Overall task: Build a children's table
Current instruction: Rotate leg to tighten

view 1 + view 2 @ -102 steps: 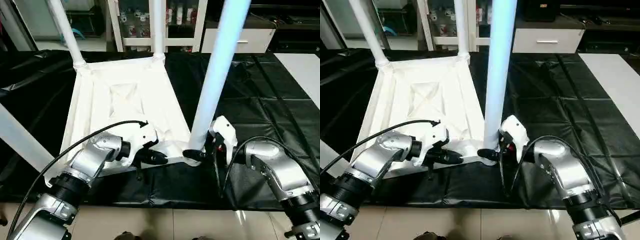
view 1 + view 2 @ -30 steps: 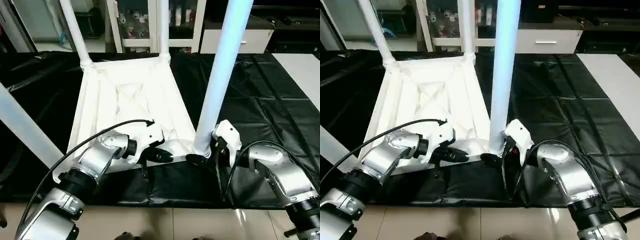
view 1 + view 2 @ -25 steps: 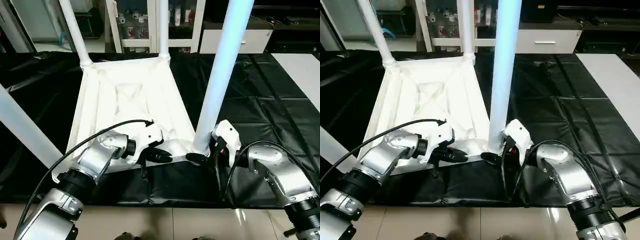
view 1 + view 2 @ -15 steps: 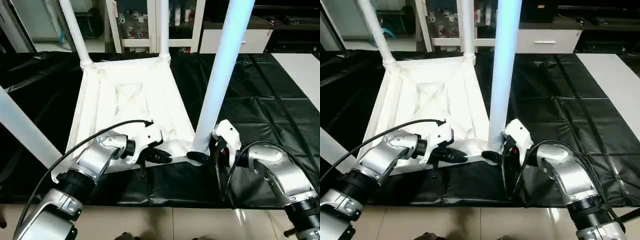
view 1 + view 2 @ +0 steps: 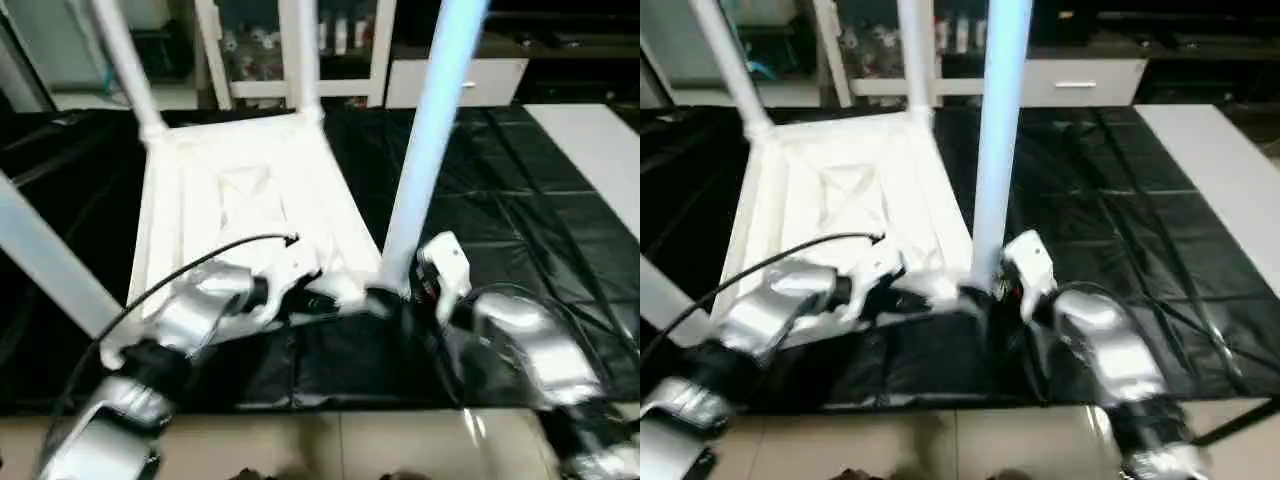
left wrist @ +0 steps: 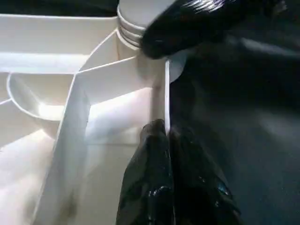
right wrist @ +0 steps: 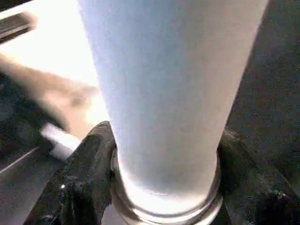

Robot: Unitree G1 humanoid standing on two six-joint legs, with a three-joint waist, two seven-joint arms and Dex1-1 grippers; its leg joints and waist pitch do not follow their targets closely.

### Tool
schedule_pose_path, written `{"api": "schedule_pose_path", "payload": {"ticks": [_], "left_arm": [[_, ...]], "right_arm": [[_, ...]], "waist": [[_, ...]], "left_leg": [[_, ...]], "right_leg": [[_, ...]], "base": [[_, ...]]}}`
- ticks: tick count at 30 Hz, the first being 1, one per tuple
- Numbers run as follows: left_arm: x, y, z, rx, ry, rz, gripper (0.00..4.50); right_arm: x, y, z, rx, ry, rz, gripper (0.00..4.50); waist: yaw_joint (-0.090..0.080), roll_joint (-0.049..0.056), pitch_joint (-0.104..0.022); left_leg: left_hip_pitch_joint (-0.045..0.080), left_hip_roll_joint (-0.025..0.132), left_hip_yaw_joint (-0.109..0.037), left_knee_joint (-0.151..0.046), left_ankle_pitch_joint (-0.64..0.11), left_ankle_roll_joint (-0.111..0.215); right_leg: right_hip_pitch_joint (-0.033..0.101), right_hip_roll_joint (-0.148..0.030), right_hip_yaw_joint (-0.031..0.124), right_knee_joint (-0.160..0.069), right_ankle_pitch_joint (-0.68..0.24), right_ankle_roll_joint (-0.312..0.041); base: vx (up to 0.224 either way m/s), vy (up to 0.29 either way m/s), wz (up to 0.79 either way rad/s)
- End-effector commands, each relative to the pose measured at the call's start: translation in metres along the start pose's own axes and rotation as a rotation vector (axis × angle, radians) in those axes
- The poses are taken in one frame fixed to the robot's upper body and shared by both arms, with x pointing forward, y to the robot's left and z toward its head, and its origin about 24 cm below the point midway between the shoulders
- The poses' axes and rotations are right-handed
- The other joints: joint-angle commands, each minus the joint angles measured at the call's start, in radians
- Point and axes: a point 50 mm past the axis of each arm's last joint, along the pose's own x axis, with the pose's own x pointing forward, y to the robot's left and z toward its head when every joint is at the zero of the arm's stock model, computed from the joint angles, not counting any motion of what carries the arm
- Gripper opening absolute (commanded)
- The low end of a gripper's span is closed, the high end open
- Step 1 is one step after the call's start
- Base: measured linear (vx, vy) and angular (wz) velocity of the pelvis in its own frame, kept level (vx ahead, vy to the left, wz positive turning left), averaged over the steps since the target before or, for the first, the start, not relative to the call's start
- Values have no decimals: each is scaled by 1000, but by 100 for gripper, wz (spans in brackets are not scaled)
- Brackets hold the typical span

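I am pinching the near rim of the upturned tabletop (image 5: 240, 200) on the black surface (image 5: 520, 190) with my left gripper (image 6: 166, 140), my right gripper (image 7: 164, 187) clasping the base of the near-right leg (image 5: 425, 150); all four legs are standing in their sockets.

A lab or demo room furnished like a home: a bench (image 5: 520, 190) draped in black sheeting, a glass-door cabinet (image 5: 345, 40) with small bottles at 12 o'clock, a white drawer unit (image 5: 470, 75) at 1 o'clock, pale tiled floor (image 5: 330, 445) at 6 o'clock.
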Motion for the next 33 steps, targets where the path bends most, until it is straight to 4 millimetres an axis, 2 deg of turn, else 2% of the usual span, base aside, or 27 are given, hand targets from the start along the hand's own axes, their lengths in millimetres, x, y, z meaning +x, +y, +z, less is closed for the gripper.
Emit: {"api": "schedule_pose_path", "payload": {"ticks": [1, 4, 5, 6, 7, 8, 9, 10, 11, 12, 13, 14, 18, 20, 21, 22, 23, 24, 25, 26, 27, 28, 29, 30, 31, 32, 33], "left_arm": [[15, -1, 8, -9, -24, 55, 0], [26, 5, 16, -55, -32, 164, 0], [31, 8, 19, -78, -30, 227, 0], [34, 10, 20, -89, -20, 274, 0], [35, 11, 21, -92, -19, 291, 0], [42, 15, 26, -105, -28, 400, 0], [42, 15, 26, -105, -28, 400, 0], [44, 15, 28, -110, -31, 424, 0], [46, 16, 30, -107, -37, 453, 0], [47, 17, 30, -108, -40, 473, 0], [47, 17, 30, -109, -40, 475, 0], [47, 17, 30, -106, -42, 481, 0], [42, 19, 28, -76, -42, 451, 0], [38, 21, 26, -42, -43, 418, 0], [36, 21, 25, -39, -41, 410, 0], [35, 20, 24, -21, -47, 382, 0], [34, 20, 24, -8, -51, 363, 0], [33, 19, 23, -2, -52, 352, 0], [33, 19, 23, 1, -53, 346, 0], [31, 16, 21, 29, -56, 295, 0], [29, 15, 17, 32, -47, 263, 0], [25, 12, 12, 53, -34, 206, 0], [24, 11, 11, 61, -33, 191, 0], [23, 10, 10, 68, -31, 171, 0], [22, 10, 9, 67, -29, 165, 0], [19, 9, 7, 78, -28, 125, 0], [18, 8, 6, 88, -30, 105, 0]], "right_arm": [[11, -6, -1, 87, -15, -174, 273], [25, -2, -4, 97, 8, -276, 273], [31, 0, -3, 112, 13, -321, 273], [36, 0, -2, 124, 15, -375, 273], [38, 1, -2, 127, 17, -391, 273], [48, 6, 1, 117, 39, -480, 273], [48, 6, 1, 117, 39, -480, 273], [51, 7, 2, 103, 45, -509, 273], [53, 7, 3, 92, 44, -526, 273], [55, 6, 7, 88, 23, -545, 272], [55, 6, 8, 89, 19, -547, 272], [57, 7, 11, 120, -9, -533, 272], [61, 15, 24, 180, -116, -397, 272], [55, 13, 30, 128, -166, -382, 342], [53, 11, 31, 116, -175, -384, 342], [50, 8, 32, 102, -183, -387, 352], [47, 5, 33, 92, -188, -391, 352], [45, 4, 33, 86, -189, -392, 369], [44, 3, 33, 82, -190, -392, 369], [38, -3, 32, 66, -192, -385, 390], [31, -8, 31, 48, -188, -381, 390], [19, -16, 29, 38, -182, -354, 397], [16, -18, 28, 42, -181, -341, 416], [13, -19, 28, 40, -176, -324, 416], [11, -19, 28, 33, -174, -316, 425], [1, -20, 27, -6, -158, -256, 434], [-4, -20, 27, -23, -149, -222, 442]], "waist": [[-5, -11, -59], [-11, -8, -62], [-15, -3, -62], [-18, -6, -63], [-20, -3, -66], [-25, 1, -67], [-25, -1, -70], [-19, -6, -70], [-19, -8, -71], [-19, -10, -72], [-17, -7, -74], [-15, -16, -75], [-6, -9, -79], [-5, -5, -78], [-5, -8, -76], [-6, -3, -75], [-14, -8, -74], [-18, -8, -73], [-17, -6, -73], [-18, 5, -73], [-15, 5, -71], [-14, 9, -72], [-9, 4, -73], [-8, 11, -75], [-6, 12, -74], [-5, 21, -73], [-3, 15, -71]], "left_leg": [[22, 40, -32, -89, -344, -27], [22, 38, -32, -89, -349, -21], [19, 37, -31, -87, -346, -22], [22, 36, -32, -87, -349, -24], [23, 35, -29, -84, -334, -17], [19, 34, -30, -84, -318, -17], [20, 32, -30, -83, -307, -15], [22, 32, -26, -81, -297, 6], [19, 32, -24, -79, -286, 14], [13, 33, -26, -79, -264, 27], [12, 33, -25, -78, -247, 38], [11, 34, -23, -76, -227, 53], [8, 37, -23, -71, -144, 108], [10, 38, -21, -70, -135, 123], [9, 37, -20, -71, -143, 125], [7, 38, -23, -73, -162, 124], [0, 37, -26, -76, -172, 116], [-2, 37, -28, -77, -176, 110], [6, 38, -26, -77, -195, 100], [13, 40, -25, -76, -209, 88], [14, 41, -25, -78, -213, 86], [12, 42, -26, -78, -197, 87], [16, 44, -23, -77, -184, 95], [18, 43, -23, -75, -181, 98], [15, 44, -22, -76, -180, 100], [19, 44, -22, -78, -198, 91], [20, 44, -22, -78, -205, 89]], "right_leg": [[29, -45, 23, -85, -410, -187], [30, -45, 23, -90, -406, -177], [29, -45, 23, -88, -394, -181], [29, -43, 20, -90, -391, -185], [27, -43, 22, -90, -361, -191], [30, -42, 21, -87, -332, -203], [31, -41, 21, -85, -313, -208], [33, -41, 21, -87, -287, -211], [32, -42, 22, -86, -276, -214], [40, -44, 21, -82, -257, -220], [41, -44, 20, -79, -240, -223], [42, -44, 20, -78, -217, -228], [50, -46, 19, -62, -105, -259], [49, -46, 18, -62, -95, -273], [50, -45, 18, -65, -105, -270], [52, -47, 18, -64, -126, -265], [58, -46, 16, -66, -148, -250], [59, -46, 15, -65, -163, -247], [52, -46, 16, -71, -195, -242], [46, -45, 18, -71, -206, -251], [46, -44, 18, -76, -207, -249], [50, -41, 19, -69, -169, -253], [48, -39, 20, -67, -133, -257], [48, -39, 19, -64, -117, -264], [47, -42, 21, -64, -112, -270], [46, -40, 20, -67, -126, -269], [47, -38, 20, -70, -130, -264]], "base": [[0, 0, 0], [0, 0, 0], [0, 0, 0], [0, 0, 0], [0, 0, 0], [0, 0, 0], [0, 0, 0], [0, 0, 0], [0, 0, 0], [0, 0, 0], [0, 0, 0], [0, 0, 0], [0, 0, 0], [0, 0, 0], [0, 0, 0], [0, 0, 0], [0, 0, 0], [0, 0, 0], [0, 0, 0], [0, 0, 0], [0, 0, 0], [0, 0, 0], [0, 0, 0], [0, 0, 0], [0, 0, 0], [0, 0, 0], [0, 0, 0]]}}
